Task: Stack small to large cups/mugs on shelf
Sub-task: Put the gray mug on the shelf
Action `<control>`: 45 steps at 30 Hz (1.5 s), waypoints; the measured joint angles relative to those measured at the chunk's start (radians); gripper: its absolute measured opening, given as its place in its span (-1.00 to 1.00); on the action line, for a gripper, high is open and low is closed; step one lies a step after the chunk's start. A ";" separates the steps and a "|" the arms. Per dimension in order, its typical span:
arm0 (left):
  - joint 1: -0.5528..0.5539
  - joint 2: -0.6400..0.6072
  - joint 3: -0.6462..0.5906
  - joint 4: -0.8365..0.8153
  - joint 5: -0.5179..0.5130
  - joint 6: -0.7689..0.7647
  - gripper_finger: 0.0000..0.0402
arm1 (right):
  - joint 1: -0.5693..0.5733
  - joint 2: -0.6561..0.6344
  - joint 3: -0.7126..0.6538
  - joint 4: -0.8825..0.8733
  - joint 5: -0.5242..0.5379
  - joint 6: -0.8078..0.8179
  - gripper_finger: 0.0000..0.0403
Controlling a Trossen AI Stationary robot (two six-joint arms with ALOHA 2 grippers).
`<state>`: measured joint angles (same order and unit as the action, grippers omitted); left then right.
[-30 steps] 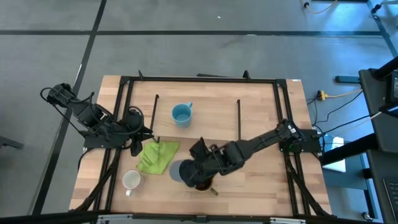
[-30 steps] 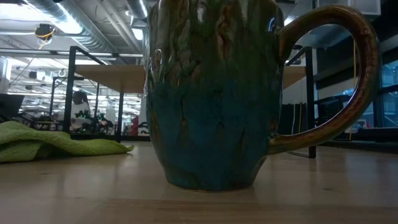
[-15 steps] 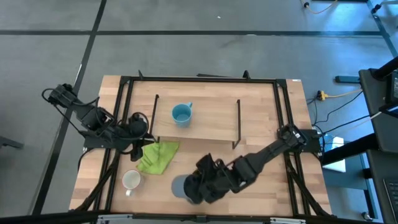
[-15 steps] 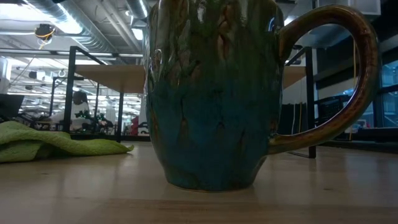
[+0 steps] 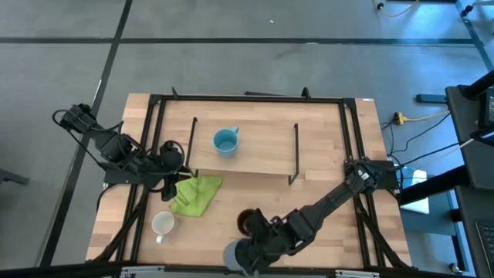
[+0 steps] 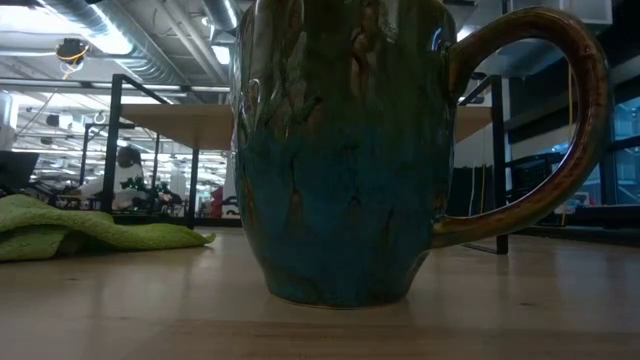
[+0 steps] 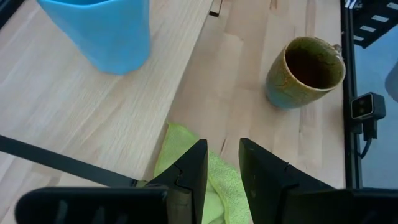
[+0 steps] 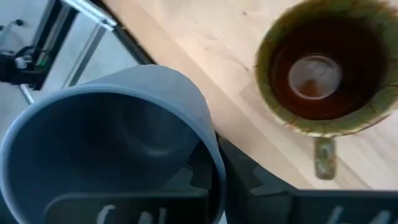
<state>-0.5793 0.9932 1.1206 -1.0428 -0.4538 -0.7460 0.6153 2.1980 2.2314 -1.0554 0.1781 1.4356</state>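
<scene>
The right gripper (image 5: 248, 253) is down at the near edge of the table (image 5: 324, 131), fingers pinched tight on the rim of the grey-blue mug (image 5: 236, 255), which it holds mouth-up, its long axis clearly tilted, partly out past the table's near edge. In the right wrist view the grey-blue mug (image 8: 112, 149) fills most of the frame's left half, its wall clamped between the dark fingers. Just beside it, a touch farther in, stands the brown mug (image 5: 247, 222), upright with its dark inside showing; the low view has the brown mug (image 6: 340, 150) square on the wood, handle curling off to the right. The white mug (image 5: 162, 224) sits upright near the left front corner, handle toward the near edge, well apart from the brown one. The green cloth (image 5: 194, 193) lies crumpled between the white mug and the shelf (image 5: 255, 158). On the shelf the light blue mug (image 5: 225, 142) stands upright toward its left end, handle pointing far and right, and the whole right half of the board is bare wood up to the black wire frame end. The left gripper (image 5: 171, 166) hovers at the shelf's near-left corner over the cloth's edge, fingers (image 7: 186, 180) spread a little and holding nothing.
</scene>
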 joint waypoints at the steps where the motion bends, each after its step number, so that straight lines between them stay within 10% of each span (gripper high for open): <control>1: 0.000 0.000 0.000 0.000 0.000 0.006 -0.57 | 0.000 0.005 0.000 -0.005 -0.007 0.001 -0.93; 27: 0.000 0.000 0.000 0.043 0.003 0.050 -0.57 | -0.090 0.016 0.000 0.082 0.220 -0.125 -0.93; 45: 0.001 0.000 0.000 0.049 0.003 0.070 -0.57 | -0.252 0.015 0.001 0.083 0.123 -0.373 -0.93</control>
<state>-0.5785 0.9932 1.1206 -0.9936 -0.4503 -0.6758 0.3630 2.2131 2.2322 -0.9720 0.3007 1.0624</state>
